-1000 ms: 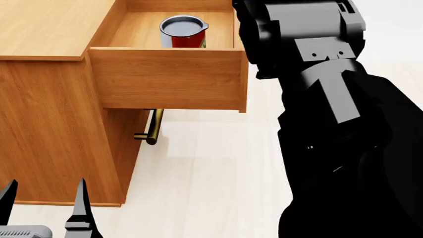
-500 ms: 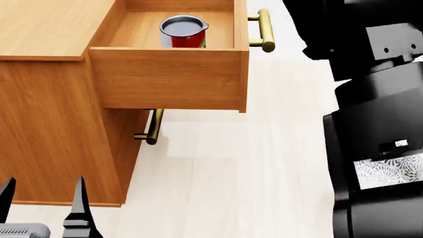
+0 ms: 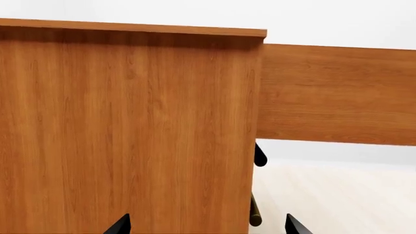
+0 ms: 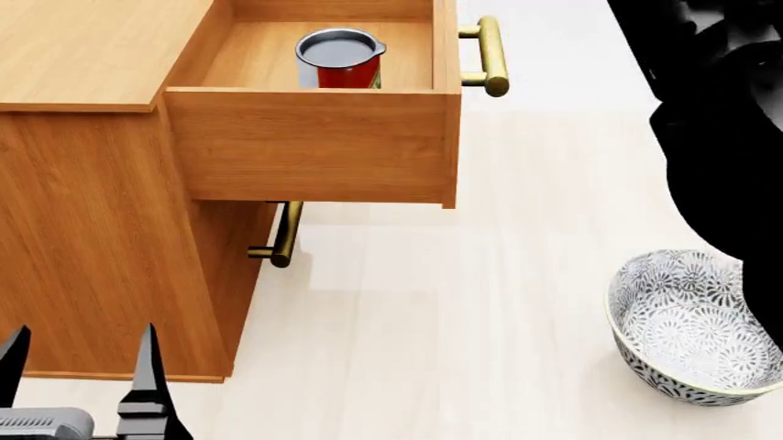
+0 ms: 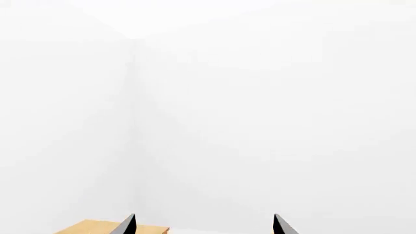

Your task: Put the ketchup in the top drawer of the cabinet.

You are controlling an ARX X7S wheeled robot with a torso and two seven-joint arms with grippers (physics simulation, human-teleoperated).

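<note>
The ketchup (image 4: 340, 60), a red can with a silver-grey top, stands upright inside the top drawer (image 4: 312, 142), which is pulled out of the cabinet (image 4: 98, 229). The drawer's brass handle (image 4: 492, 57) shows at its front. My left gripper (image 4: 80, 371) is open and empty, low beside the cabinet's side (image 3: 130, 131); its fingertips (image 3: 120, 225) frame that wooden panel in the left wrist view. My right arm (image 4: 722, 119) fills the right edge of the head view; its gripper (image 5: 202, 225) is open, empty, and faces a white wall.
A grey-white floral bowl (image 4: 685, 325) sits on the pale floor at the right. The lower drawer's brass handle (image 4: 284, 236) sticks out under the open drawer and also shows in the left wrist view (image 3: 255, 214).
My right arm has drawn back to the right and up, away from the drawer, uncovering the drawer handle and the bowl. The ketchup stays in the drawer. The left gripper has not moved.
</note>
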